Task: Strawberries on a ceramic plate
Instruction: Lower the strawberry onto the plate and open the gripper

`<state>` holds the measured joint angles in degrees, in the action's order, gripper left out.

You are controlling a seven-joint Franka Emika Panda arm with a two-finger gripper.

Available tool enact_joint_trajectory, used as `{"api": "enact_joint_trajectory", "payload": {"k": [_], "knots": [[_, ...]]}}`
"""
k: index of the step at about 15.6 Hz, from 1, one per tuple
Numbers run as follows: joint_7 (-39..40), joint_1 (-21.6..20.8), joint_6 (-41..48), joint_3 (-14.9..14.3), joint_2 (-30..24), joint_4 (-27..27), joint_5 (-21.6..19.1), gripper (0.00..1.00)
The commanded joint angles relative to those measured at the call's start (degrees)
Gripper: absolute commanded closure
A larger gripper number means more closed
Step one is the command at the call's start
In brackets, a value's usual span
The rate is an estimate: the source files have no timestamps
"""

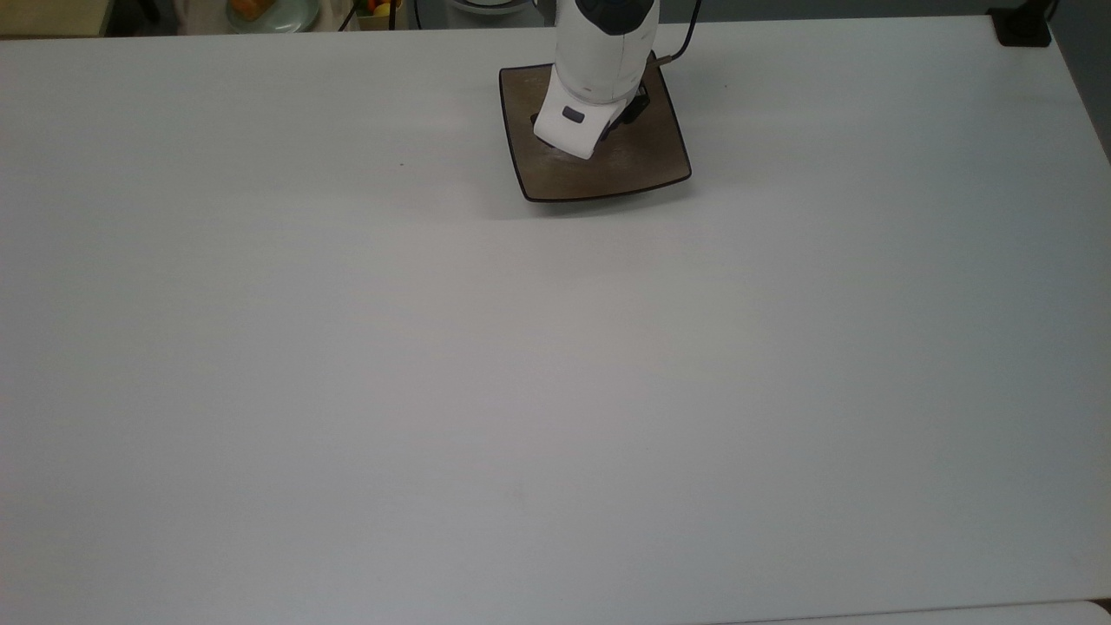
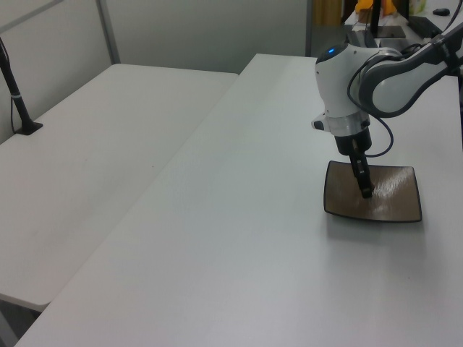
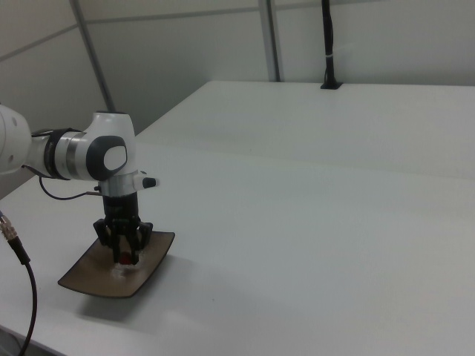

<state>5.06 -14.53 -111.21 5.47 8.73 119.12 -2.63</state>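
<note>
The ceramic plate (image 1: pixel 647 161) is square, brown-beige with a dark rim, and lies near the far edge of the white table in the top view. My gripper (image 3: pixel 127 257) points straight down over the plate (image 3: pixel 89 278), its fingertips just above the surface. A small red strawberry (image 3: pixel 128 259) sits between the fingers, which are opening to let it go. In the left view the dark fingers (image 2: pixel 364 189) reach down over the left half of the plate (image 2: pixel 396 204). From above, the white hand (image 1: pixel 580 121) hides the strawberry and the plate's middle.
A pale green round plate (image 1: pixel 276 12) with something orange lies beyond the table's far edge. A black mount (image 1: pixel 1022 26) sits at the top view's right corner. A second white table (image 2: pixel 101 144) adjoins at the left view's left. A black cable (image 3: pixel 18 289) hangs near the arm.
</note>
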Motion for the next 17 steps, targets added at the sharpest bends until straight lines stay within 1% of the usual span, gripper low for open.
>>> {"api": "enact_joint_trajectory", "payload": {"k": [1, 3, 7, 10, 13, 14, 17], "knots": [[-1.3, -0.5, -0.4, 0.0, -0.6, 0.5, -0.6, 0.0], [-1.4, -0.5, 0.1, -0.1, -0.7, 0.3, -0.6, 0.0], [-5.3, -0.3, 3.4, -0.1, -1.3, -4.1, -0.4, 0.0], [-5.5, 0.2, 8.7, -0.2, -2.7, -9.9, -0.1, 0.0], [-5.5, 1.4, 15.6, -0.9, -4.1, -17.4, 0.2, 0.0], [-5.6, 1.8, 17.6, -1.3, -4.4, -19.5, 0.2, 0.0], [-5.5, 2.0, 22.2, -4.3, -6.0, -25.0, 0.2, 0.0]]}}
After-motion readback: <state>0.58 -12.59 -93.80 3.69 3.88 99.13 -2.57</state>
